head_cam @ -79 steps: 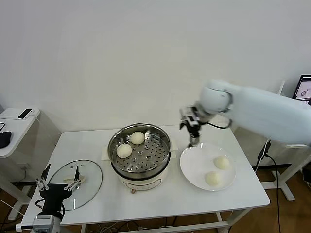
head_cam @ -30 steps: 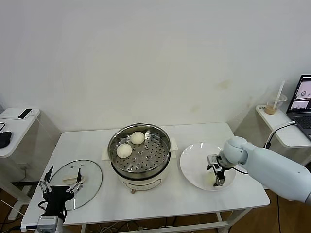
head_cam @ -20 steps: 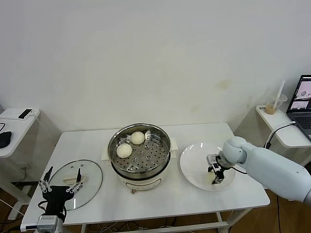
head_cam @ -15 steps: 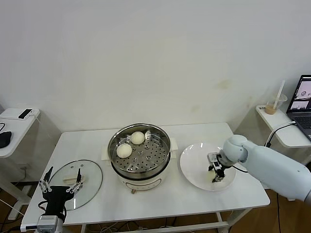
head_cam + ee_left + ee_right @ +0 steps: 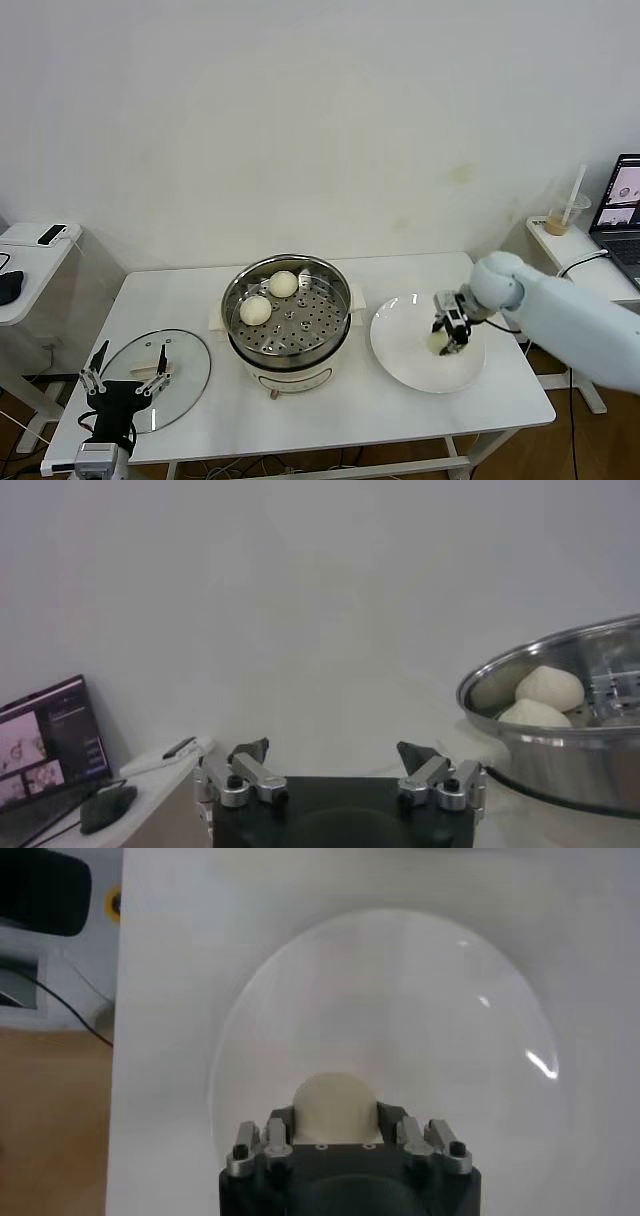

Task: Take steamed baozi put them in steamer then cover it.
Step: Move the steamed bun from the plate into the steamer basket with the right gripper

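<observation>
My right gripper [image 5: 449, 332] is shut on a cream-white steamed baozi [image 5: 436, 345] and holds it a little above the white plate [image 5: 400, 372]. In the right wrist view the baozi [image 5: 335, 1096] sits between the fingers over the plate [image 5: 400, 998]. The shiny steel steamer [image 5: 330, 325] stands mid-table with two baozi [image 5: 283, 284] [image 5: 256, 310] on its perforated tray. The glass cover [image 5: 185, 375] lies flat at the front left. My left gripper [image 5: 125, 378] hovers open over it; its wrist view shows the steamer [image 5: 560, 742] with both baozi [image 5: 548, 688].
A side table at the right carries a laptop [image 5: 626, 195] and a cup with a straw [image 5: 561, 222]. Another side table at the left holds a phone [image 5: 51, 234]. The wall runs close behind the table.
My right gripper has shut on the baozi at the plate's near side and lifted it off the plate. The left arm has not moved.
</observation>
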You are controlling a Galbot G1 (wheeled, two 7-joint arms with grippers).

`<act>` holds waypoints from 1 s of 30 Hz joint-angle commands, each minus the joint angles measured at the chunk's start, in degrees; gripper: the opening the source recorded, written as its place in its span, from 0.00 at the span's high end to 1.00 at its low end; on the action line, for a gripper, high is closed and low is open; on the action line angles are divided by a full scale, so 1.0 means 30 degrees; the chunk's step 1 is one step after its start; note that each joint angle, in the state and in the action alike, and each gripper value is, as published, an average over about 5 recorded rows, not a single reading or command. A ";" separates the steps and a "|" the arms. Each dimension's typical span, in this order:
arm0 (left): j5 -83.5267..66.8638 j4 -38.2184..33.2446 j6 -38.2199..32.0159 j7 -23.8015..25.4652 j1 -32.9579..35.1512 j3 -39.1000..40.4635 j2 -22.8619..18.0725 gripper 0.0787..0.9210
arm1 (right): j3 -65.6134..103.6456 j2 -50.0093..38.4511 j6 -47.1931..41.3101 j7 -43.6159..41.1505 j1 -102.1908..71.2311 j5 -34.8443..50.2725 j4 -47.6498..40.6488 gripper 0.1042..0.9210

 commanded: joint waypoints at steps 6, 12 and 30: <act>-0.0112 -0.0034 0.0002 -0.0003 0.0003 -0.0024 0.0070 0.12 | -0.3810 0.1995 -0.0209 -0.0222 0.8418 0.3252 0.0020 0.47; -0.0097 -0.0115 0.0006 0.0006 0.0091 -0.0027 0.0104 0.12 | -0.5181 0.4286 -0.0480 0.0061 1.0546 0.4614 -0.0318 0.46; -0.0233 -0.0294 0.0053 0.0020 0.0326 -0.0995 0.0009 0.12 | -0.5903 1.2791 0.0181 0.1520 0.8957 0.6157 -0.2371 0.46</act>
